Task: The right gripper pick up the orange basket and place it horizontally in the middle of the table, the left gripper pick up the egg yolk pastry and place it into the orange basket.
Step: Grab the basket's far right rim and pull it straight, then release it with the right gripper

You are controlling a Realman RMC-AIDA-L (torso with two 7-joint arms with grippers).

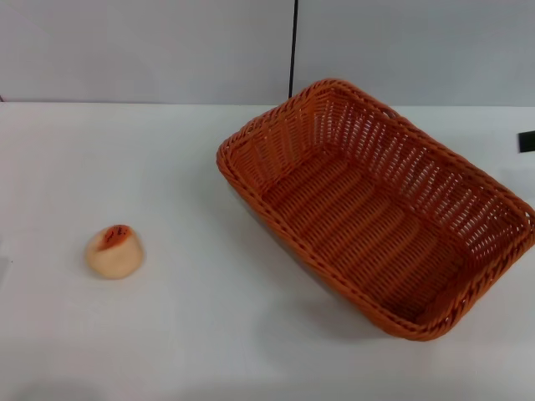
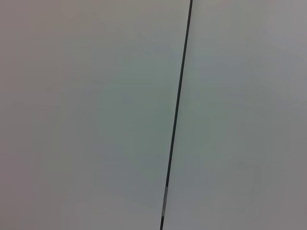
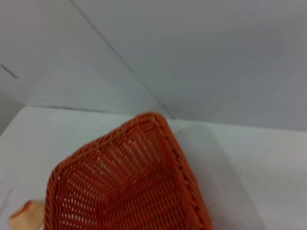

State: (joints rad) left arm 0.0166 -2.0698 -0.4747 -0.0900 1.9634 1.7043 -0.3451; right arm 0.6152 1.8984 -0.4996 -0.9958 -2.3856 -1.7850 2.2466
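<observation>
Basket: I see the orange basket (image 1: 376,205) on the right half of the table (image 1: 167,167), open side up and empty.
Basket axis: its long axis runs diagonally in my head view, from about 11 o'clock at the far corner near the wall to about 5 o'clock at the near right corner.
Pastry: the egg yolk pastry (image 1: 114,251) sits at roughly 9 o'clock from the basket, well apart from it, its orange-red patch tilted up and slightly toward the wall.
Right wrist view: a basket corner (image 3: 129,187) shows low in the frame, the pastry (image 3: 26,215) beside it.
Grippers: neither the left gripper nor the right gripper shows, so I can't tell their fingers.
Left wrist view: only the pale wall (image 2: 86,115) with a dark seam (image 2: 177,110).
</observation>
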